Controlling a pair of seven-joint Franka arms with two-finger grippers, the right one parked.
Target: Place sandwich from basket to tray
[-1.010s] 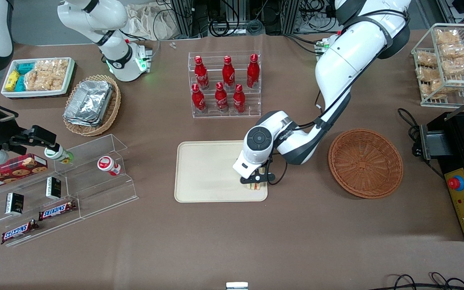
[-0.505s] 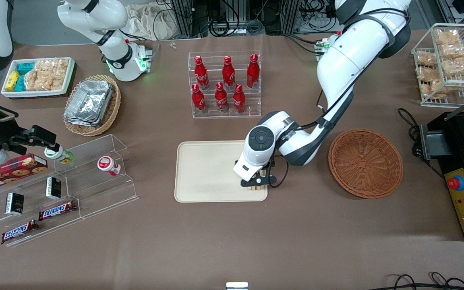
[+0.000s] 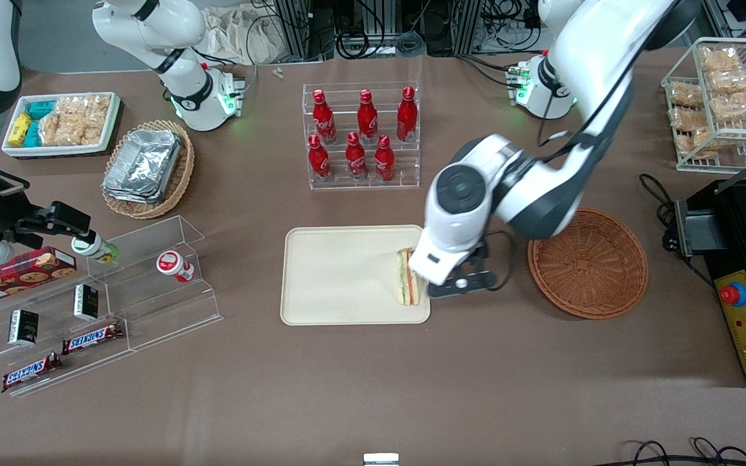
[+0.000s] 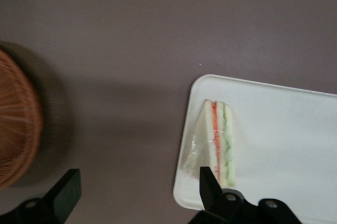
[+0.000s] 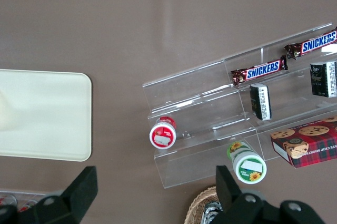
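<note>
Here the gripper (image 4: 137, 187) is seen raised above the tabletop (image 3: 373, 388), its two fingers (image 4: 209, 184) spread wide apart with nothing held between them. In the left wrist view, one finger is seen over the edge of the tray (image 4: 295, 134) and the other over bare tabletop between tray and basket (image 4: 16, 129). In the front view, the gripper (image 3: 460, 283) is placed just over the tray's (image 3: 340, 272) edge on the side toward the working arm's end, between the tray and the basket (image 3: 588, 262).

The sandwich (image 3: 405, 277) is found lying on the tray, close to the rim nearest the basket, with its red and green filling layers visible as stripes along the cut face. It is partly covered in the front view by the white wrist of the arm. In the left wrist view, the sandwich (image 4: 217, 142) is shown free of the fingers.

The round reddish-brown basket is set on the tabletop beside the tray, apart from it. A clear rack of red bottles (image 3: 361, 136) is stood farther from the front camera than the tray.
</note>
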